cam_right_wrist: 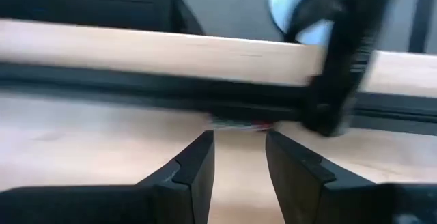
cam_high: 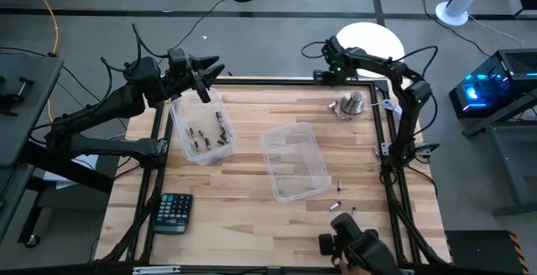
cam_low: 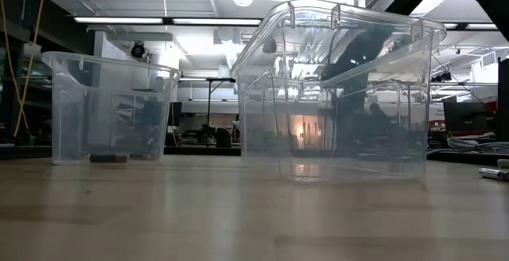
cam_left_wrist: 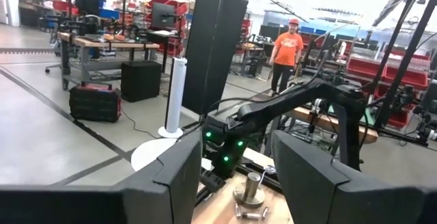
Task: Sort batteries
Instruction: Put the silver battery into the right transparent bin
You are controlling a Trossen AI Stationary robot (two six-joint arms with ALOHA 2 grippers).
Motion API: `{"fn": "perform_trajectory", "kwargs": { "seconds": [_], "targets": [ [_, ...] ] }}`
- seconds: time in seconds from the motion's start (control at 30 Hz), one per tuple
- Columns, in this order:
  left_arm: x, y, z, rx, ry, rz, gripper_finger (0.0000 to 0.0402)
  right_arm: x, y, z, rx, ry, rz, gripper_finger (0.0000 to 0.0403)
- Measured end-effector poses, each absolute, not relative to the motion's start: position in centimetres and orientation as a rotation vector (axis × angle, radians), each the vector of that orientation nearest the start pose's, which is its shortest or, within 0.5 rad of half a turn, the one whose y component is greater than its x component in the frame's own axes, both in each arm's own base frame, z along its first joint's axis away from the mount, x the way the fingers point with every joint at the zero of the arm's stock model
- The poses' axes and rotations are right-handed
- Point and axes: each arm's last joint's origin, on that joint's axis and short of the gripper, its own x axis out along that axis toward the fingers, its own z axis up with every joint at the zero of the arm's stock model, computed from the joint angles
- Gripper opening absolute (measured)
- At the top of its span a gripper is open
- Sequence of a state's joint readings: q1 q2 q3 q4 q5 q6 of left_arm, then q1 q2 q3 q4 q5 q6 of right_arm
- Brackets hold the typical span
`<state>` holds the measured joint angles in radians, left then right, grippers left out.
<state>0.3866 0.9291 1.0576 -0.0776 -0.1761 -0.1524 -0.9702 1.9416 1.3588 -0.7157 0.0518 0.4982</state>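
The right tool [cam_right_wrist: 239, 157], fingers parted with nothing between them, hangs over the wooden table [cam_right_wrist: 82, 149] near its black frame rail [cam_right_wrist: 136, 91].

2 bins [cam_high: 295, 162], 1 calculator [cam_high: 174, 212]

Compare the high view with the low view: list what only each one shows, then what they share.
Only the high view: the calculator, the metal knob, the left end effector raised above the left bin. Only the low view: the room behind the table. Both: the two clear bins, left and middle, loose batteries, and the right end effector near the table's far edge.
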Motion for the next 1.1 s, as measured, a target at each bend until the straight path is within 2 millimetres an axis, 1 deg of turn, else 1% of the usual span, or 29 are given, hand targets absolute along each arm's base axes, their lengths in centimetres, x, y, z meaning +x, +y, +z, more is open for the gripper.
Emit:
{"fn": "perform_trajectory", "kwargs": {
  "seconds": [0.07,0.13,0.33,0.5,0.67,0.8,0.97,1.1],
  "targets": [
    [17.7,7.8,41.1,-0.144,-0.094,0.559,0.0168,20.9,-31.4,16.9,1.002,1.009,-1.199,0.0126],
    [17.7,7.8,41.1,-0.143,-0.095,0.562,0.0168,21.1,-31.7,17.2,0.977,0.975,-1.213,0.0126],
    [17.7,7.8,41.1,-0.143,-0.096,0.576,0.0168,21.1,-32.1,17.2,0.973,0.939,-1.241,0.0126],
    [17.7,7.8,41.1,-0.143,-0.095,0.576,0.0168,21.4,-32.3,16.0,1.002,0.951,-1.232,0.0126],
    [17.7,7.8,41.1,-0.145,-0.096,0.576,0.0168,21.5,-32.5,15.4,1.019,0.96,-1.239,0.0126],
    [17.7,7.8,41.1,-0.146,-0.095,0.576,0.0168,21.5,-32.2,15.3,1.027,0.993,-1.233,0.0126],
    [17.7,7.8,41.0,-0.146,-0.092,0.576,0.0168,22.4,-31.3,15.2,0.965,1.036,-1.251,0.0126],
    [17.7,7.8,41.0,-0.146,-0.087,0.576,0.0168,22.6,-30.9,15.0,0.983,1.058,-1.243,0.0126]
  ]
}}
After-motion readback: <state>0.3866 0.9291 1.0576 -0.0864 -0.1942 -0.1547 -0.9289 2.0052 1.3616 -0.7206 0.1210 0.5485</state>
